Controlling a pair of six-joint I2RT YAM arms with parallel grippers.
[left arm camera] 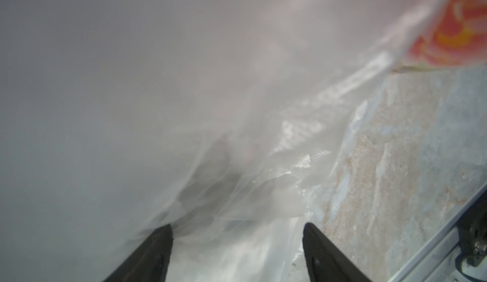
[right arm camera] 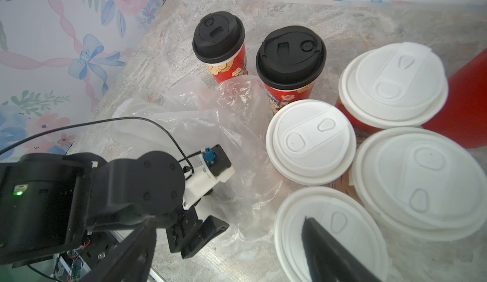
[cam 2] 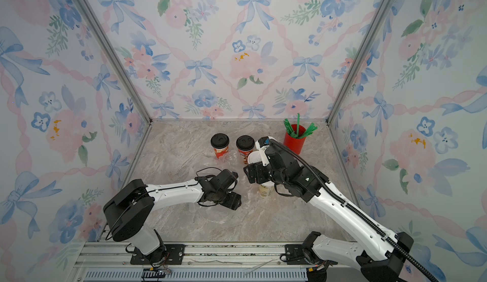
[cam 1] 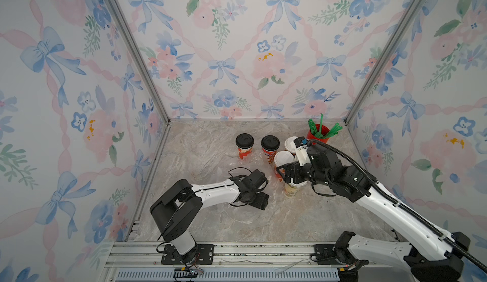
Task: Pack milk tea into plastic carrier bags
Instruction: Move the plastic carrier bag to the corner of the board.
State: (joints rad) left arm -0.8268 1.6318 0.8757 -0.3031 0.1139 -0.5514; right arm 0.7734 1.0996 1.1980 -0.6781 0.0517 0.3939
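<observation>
Left gripper point(left arm camera: 237, 226): jaws spread, film of the thin clear crinkled plastic bag point(right arm camera: 210, 125) between them, not pinched. The bag lies crumpled mid-frame in both top views, left of the cups.

Right gripper point(right arm camera: 228, 220): jaws apart, directly above the upright cream paper cup with white dome lid point(right arm camera: 350, 222). Neighbouring white-lidded cups point(right arm camera: 311, 141) crowd it.

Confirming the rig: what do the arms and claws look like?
White links, black joints; the left arm has thin looping black wires, right arm a thick ribbed black hose. The left claw and right claw: two black tapered fingers each.
</observation>
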